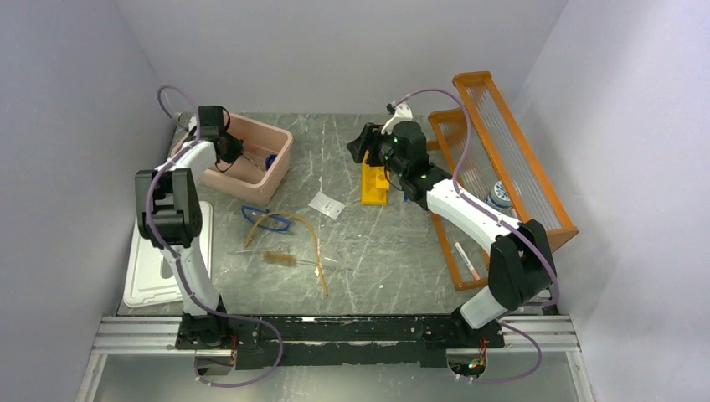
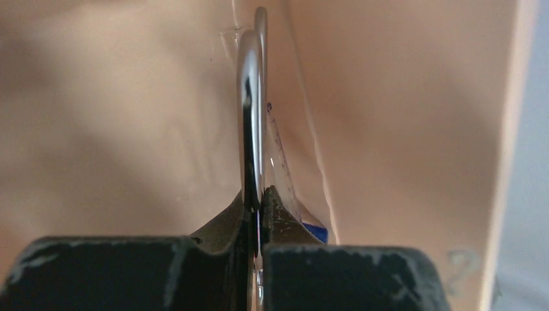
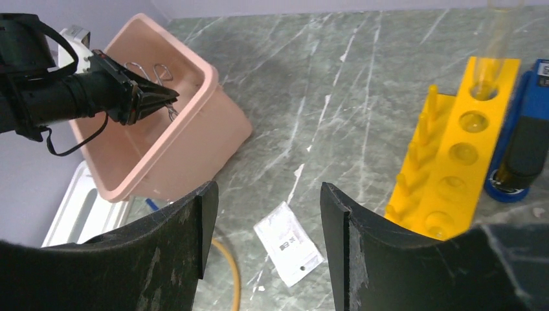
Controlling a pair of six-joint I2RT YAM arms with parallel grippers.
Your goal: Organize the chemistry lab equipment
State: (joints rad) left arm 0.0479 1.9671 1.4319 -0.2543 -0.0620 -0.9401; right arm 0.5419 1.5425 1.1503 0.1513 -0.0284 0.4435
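Left wrist view: left hand (image 2: 257, 208) pressed together on thin metal, read as the metal scissors (image 2: 250, 116), seen edge-on inside the pink tub (image 2: 97, 129). Pinching the flat faces stops the piece swivelling, I judge, ahead of setting it down in the tub. Long axis runs straight out from the fingertips, rounded loop end farthest away, toward the tub wall. Right hand (image 3: 268, 201) spread, empty, above the surface (image 3: 324, 78) near the white packet (image 3: 288, 243); possibly the next pick.

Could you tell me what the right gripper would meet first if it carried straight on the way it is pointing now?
Probably the left arm or the pink tub, well past the white packet lying in the gap ahead of the open right gripper; depth is hard to judge.
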